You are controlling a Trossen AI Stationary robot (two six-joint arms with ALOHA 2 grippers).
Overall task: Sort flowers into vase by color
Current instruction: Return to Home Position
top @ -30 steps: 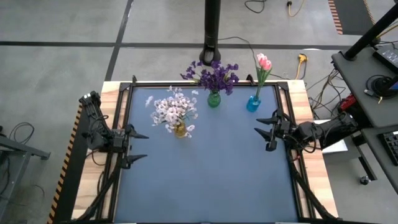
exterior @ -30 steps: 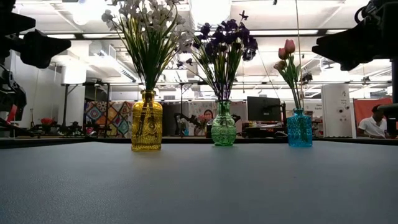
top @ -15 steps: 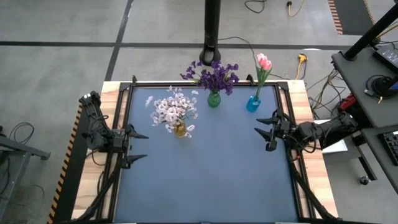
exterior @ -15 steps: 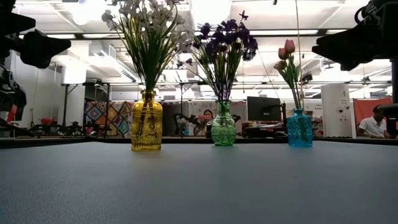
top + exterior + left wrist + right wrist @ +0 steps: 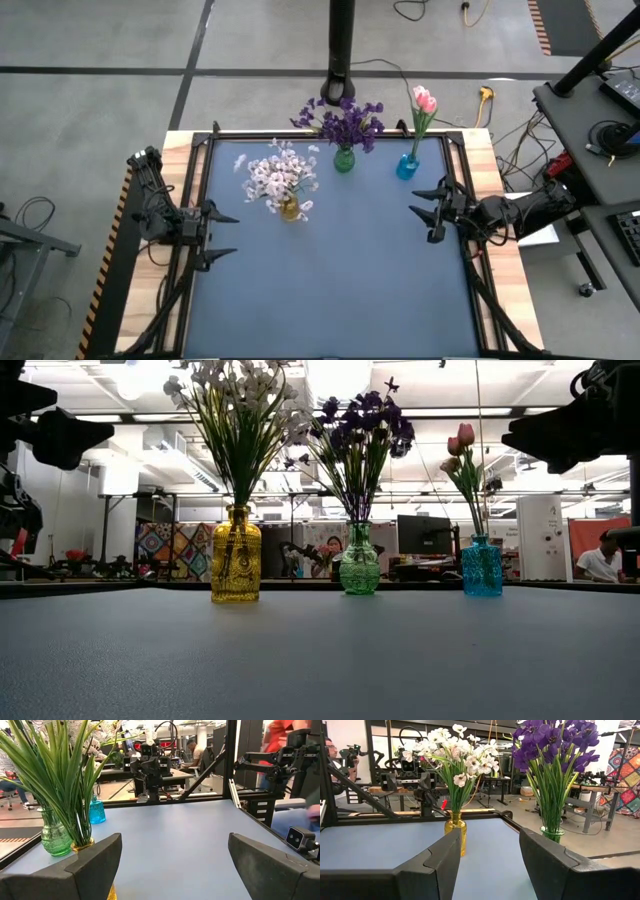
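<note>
Three small glass vases stand upright on the blue table mat, each by its base. A yellow vase [image 5: 289, 208] holds the white flowers [image 5: 279, 176]. A green vase [image 5: 344, 159] holds the purple flowers [image 5: 345, 122]. A blue vase [image 5: 407, 166] holds the pink buds [image 5: 424, 98]. My left gripper [image 5: 222, 236] stands open at the table's left edge, level, with nothing between its fingers. My right gripper [image 5: 427, 213] stands open at the right edge, level, likewise with nothing in it. Both are well clear of the vases.
A black frame [image 5: 330, 133] runs round the mat. A dark pole [image 5: 342, 45] rises behind the far edge. The near half of the mat [image 5: 330, 290] is bare. People sit at desks in the room beyond [image 5: 603, 560].
</note>
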